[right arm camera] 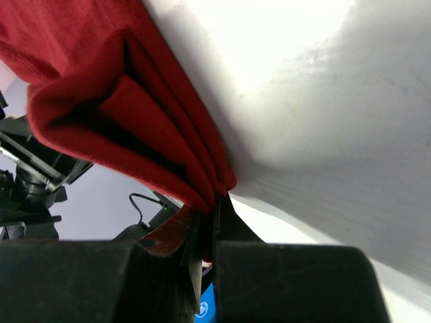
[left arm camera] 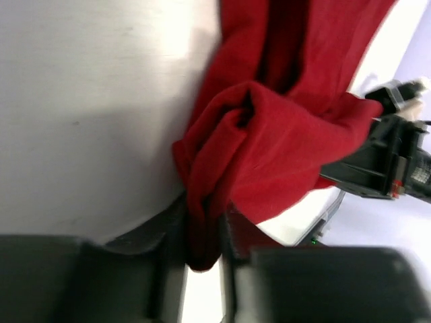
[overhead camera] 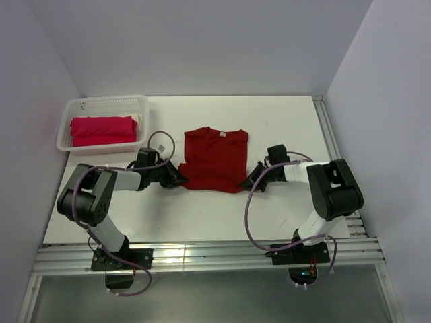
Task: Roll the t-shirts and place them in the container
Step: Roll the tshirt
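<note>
A dark crimson t-shirt (overhead camera: 215,158) lies spread at the middle of the tabletop (overhead camera: 289,121), its near hem bunched at both corners. The left pincer (overhead camera: 179,177) pinches the hem's left corner. The right pincer (overhead camera: 246,182) is clamped on the right corner. A pinkish-red t-shirt (overhead camera: 102,130) sits folded in a white basket (overhead camera: 108,101) at the far left corner.

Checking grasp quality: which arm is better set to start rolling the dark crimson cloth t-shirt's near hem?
Neither, clearly. The right gripper pinches the dark crimson cloth t-shirt in bunched folds at its corner; the left gripper holds a bunched wad. Rolling likely needs both.
</note>
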### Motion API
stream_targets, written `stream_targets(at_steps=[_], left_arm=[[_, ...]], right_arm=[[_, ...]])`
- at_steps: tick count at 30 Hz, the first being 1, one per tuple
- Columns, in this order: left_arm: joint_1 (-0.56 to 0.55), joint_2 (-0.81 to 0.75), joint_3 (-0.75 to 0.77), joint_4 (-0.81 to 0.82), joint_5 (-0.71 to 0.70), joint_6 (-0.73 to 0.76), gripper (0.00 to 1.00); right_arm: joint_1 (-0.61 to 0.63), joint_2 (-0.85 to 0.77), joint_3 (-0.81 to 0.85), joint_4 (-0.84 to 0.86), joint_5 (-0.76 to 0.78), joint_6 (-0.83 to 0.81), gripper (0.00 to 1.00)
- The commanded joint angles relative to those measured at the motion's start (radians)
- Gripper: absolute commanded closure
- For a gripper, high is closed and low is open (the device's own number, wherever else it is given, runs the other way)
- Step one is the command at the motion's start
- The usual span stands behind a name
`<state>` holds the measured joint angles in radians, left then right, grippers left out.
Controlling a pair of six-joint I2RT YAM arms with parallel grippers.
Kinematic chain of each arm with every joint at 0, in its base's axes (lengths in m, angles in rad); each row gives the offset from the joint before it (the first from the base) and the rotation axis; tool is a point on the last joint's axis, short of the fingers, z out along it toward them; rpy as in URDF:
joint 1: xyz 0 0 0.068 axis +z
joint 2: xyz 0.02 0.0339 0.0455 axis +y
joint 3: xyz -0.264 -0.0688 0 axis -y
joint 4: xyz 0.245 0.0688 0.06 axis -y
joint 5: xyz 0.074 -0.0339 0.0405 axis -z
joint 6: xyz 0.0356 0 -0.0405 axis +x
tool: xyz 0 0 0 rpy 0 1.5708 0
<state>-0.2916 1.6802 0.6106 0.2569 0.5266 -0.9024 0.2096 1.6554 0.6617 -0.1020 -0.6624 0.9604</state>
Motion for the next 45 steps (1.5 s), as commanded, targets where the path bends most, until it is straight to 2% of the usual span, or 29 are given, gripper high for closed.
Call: stream_targets(at_steps=[1, 4, 5, 7, 8, 10, 11, 16, 21, 24, 27, 28, 31, 34, 35, 39, 41, 45], left_arm=[[-0.009, 0.016, -0.017, -0.186, -0.155, 0.074, 0.80], [-0.012, -0.030, -0.038, -0.241, -0.136, 0.089, 0.85], [-0.017, -0.042, -0.052, -0.240, -0.123, 0.094, 0.85], [-0.038, -0.076, -0.096, -0.234, -0.117, 0.091, 0.84], [-0.049, -0.094, -0.109, -0.237, -0.123, 0.091, 0.84], [-0.072, -0.114, -0.144, -0.240, -0.119, 0.088, 0.83], [-0.078, -0.138, -0.155, -0.240, -0.117, 0.085, 0.83], [-0.078, -0.189, -0.169, -0.292, -0.106, 0.105, 0.81], [-0.078, -0.198, -0.129, -0.350, -0.123, 0.135, 0.81], [-0.078, -0.198, -0.118, -0.352, -0.109, 0.129, 0.80], [-0.078, -0.195, -0.104, -0.369, -0.111, 0.135, 0.80], [-0.078, -0.194, -0.101, -0.372, -0.109, 0.134, 0.80], [-0.078, -0.207, -0.092, -0.387, -0.106, 0.134, 0.79], [-0.078, -0.238, -0.097, -0.390, -0.099, 0.120, 0.66], [-0.078, -0.249, -0.104, -0.387, -0.099, 0.114, 0.53], [-0.075, -0.330, -0.135, -0.374, -0.119, 0.091, 0.28], [-0.070, -0.372, -0.162, -0.341, -0.109, 0.079, 0.22], [-0.070, -0.363, -0.207, -0.286, -0.096, 0.063, 0.21]], right_arm=[[0.005, -0.063, -0.022, -0.063, 0.009, -0.028, 1.00], [0.005, -0.101, -0.074, -0.062, -0.008, -0.041, 1.00], [0.005, -0.117, -0.091, -0.054, -0.014, -0.052, 0.90], [0.004, -0.170, -0.134, -0.056, 0.006, -0.063, 0.78], [0.004, -0.186, -0.142, -0.067, 0.021, -0.083, 0.62], [0.002, -0.200, -0.152, -0.085, 0.044, -0.106, 0.54], [0.001, -0.197, -0.155, -0.085, 0.046, -0.118, 0.51], [-0.001, -0.154, -0.181, 0.000, 0.031, -0.112, 0.50], [-0.003, -0.129, -0.162, 0.033, 0.047, -0.138, 0.52], [-0.003, -0.097, -0.133, 0.048, 0.014, -0.152, 0.58], [0.001, -0.088, -0.125, 0.048, 0.021, -0.164, 0.78], [0.001, -0.085, -0.125, 0.048, 0.017, -0.164, 0.88], [-0.001, -0.085, -0.129, 0.032, 0.003, -0.160, 1.00], [-0.001, -0.094, -0.135, -0.019, 0.010, -0.169, 1.00], [-0.001, -0.098, -0.137, -0.031, 0.012, -0.175, 1.00], [-0.022, -0.103, -0.154, -0.064, -0.008, -0.180, 1.00], [-0.030, -0.095, -0.149, -0.076, -0.017, -0.184, 1.00], [-0.035, -0.074, -0.120, -0.085, -0.031, -0.189, 1.00]])
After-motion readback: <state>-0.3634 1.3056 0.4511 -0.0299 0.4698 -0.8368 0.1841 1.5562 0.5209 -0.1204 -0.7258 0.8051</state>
